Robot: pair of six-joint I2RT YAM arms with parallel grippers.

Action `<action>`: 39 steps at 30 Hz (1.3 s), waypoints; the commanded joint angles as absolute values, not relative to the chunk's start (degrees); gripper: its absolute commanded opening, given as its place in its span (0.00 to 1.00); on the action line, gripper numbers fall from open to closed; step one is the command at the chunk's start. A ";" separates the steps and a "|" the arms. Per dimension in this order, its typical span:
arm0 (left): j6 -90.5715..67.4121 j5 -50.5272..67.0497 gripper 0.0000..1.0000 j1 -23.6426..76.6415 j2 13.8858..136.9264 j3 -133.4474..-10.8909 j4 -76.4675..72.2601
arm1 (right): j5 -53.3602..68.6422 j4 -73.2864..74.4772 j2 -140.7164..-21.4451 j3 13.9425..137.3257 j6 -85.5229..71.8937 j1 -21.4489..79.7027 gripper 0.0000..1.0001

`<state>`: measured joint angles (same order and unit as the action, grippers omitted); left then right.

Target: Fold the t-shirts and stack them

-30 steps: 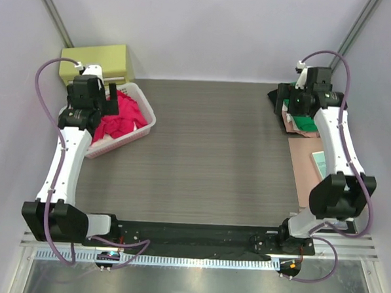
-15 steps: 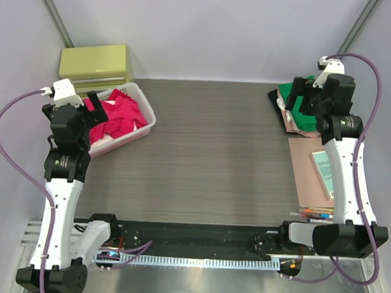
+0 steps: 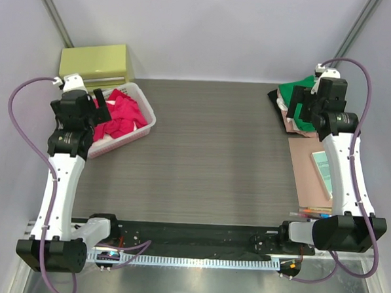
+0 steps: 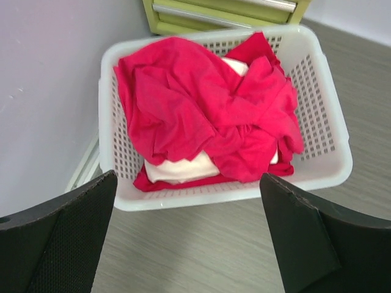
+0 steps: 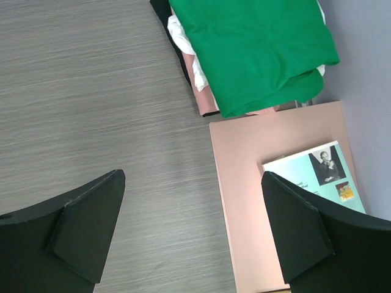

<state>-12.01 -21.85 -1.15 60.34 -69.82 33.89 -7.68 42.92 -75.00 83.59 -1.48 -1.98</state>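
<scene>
Red shirts (image 4: 208, 116) lie crumpled in the basket (image 4: 339, 165), just below the left pincer (image 4: 188, 180), which is spread and empty. The cloth looks soft, light and tangled, so pinch a raised top fold. Well away from the basket, the right pincer (image 5: 192, 176) is spread too.

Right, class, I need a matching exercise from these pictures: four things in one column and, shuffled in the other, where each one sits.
Things
1. red t-shirts
2. green t-shirt
3. teal-covered book
4. yellow-green box

Places
A. on the pink board
B. crumpled in the white basket
C. on top of the folded stack
D. just beyond that basket, by the back wall

Pairs: 1-B, 2-C, 3-A, 4-D
</scene>
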 commanded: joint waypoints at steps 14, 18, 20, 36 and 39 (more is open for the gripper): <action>-14.59 -20.58 1.00 -1.23 59.51 -69.61 40.17 | -12.30 35.25 -68.38 77.70 -7.56 -2.20 1.00; -14.32 -18.19 1.00 -1.14 60.55 -69.96 40.34 | -16.23 40.50 -74.23 81.55 -5.71 -2.20 1.00; -14.59 -20.38 1.00 -1.06 62.13 -71.45 41.91 | -19.06 45.77 -78.11 85.23 -5.27 -2.20 1.00; -16.43 -23.03 1.00 -0.79 63.46 -71.54 41.92 | -25.75 39.47 -71.02 79.01 -11.34 -2.11 0.93; -16.35 -19.80 1.00 -0.70 62.49 -71.28 41.58 | -26.55 36.14 -67.60 77.26 -10.46 -2.11 0.94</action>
